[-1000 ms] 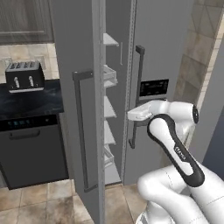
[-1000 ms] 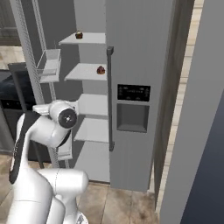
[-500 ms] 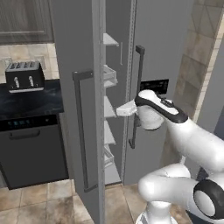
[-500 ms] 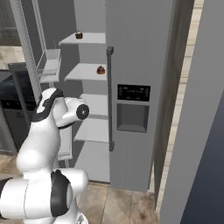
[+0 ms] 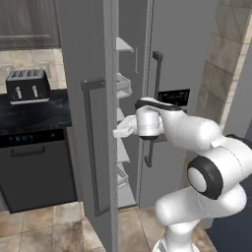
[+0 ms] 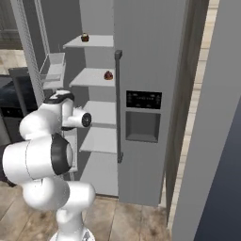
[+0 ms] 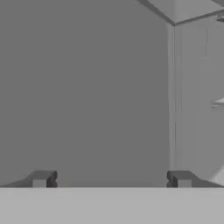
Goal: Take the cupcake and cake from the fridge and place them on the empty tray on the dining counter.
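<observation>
Early in the fetch: gripper (image 7: 111, 178) wide open and empty inside the open fridge (image 6: 150, 70), cupcake (image 6: 84, 37) on the top shelf, cake (image 6: 108, 75) one below; next, probably raising toward either and closing.

Two cameras sit behind the robot, left and right, both looking at the tall grey fridge (image 5: 177, 59). The hand camera looks closely at its grey inside wall (image 7: 83, 92).

White fridge shelves (image 6: 96, 77): cupcake (image 6: 84, 37) on the top one, cake (image 6: 108, 75) below it.
</observation>
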{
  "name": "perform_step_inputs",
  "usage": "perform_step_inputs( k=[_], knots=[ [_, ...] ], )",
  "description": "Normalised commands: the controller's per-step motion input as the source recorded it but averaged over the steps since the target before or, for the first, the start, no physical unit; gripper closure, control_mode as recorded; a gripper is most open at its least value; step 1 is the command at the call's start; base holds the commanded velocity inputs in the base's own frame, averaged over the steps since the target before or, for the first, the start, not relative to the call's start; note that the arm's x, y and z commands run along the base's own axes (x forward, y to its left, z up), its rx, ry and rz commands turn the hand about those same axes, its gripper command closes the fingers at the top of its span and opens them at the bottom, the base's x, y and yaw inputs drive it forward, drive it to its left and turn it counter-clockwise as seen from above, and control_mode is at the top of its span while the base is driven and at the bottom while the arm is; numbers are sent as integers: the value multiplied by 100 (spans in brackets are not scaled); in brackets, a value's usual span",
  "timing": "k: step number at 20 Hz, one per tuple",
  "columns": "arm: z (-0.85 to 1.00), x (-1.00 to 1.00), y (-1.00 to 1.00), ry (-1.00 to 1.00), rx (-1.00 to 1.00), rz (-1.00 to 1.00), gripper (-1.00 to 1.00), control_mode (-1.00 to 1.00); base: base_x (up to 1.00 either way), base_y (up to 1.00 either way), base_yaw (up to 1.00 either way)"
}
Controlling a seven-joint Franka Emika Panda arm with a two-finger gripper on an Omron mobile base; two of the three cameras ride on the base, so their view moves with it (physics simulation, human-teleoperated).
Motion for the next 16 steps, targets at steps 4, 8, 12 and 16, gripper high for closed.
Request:
perform_step_inputs(
  k=[4,8,12,16],
  knots=[
    [-97,-81,100,-37,-12,22,-100,-100,0,0,0],
    [-74,-83,100,-40,-14,19,-100,-100,0,0,0],
    [25,-58,71,-38,-12,11,-100,-100,0,0,0],
    [99,-67,-75,-22,-18,3,-100,-100,0,0,0]
  ],
)
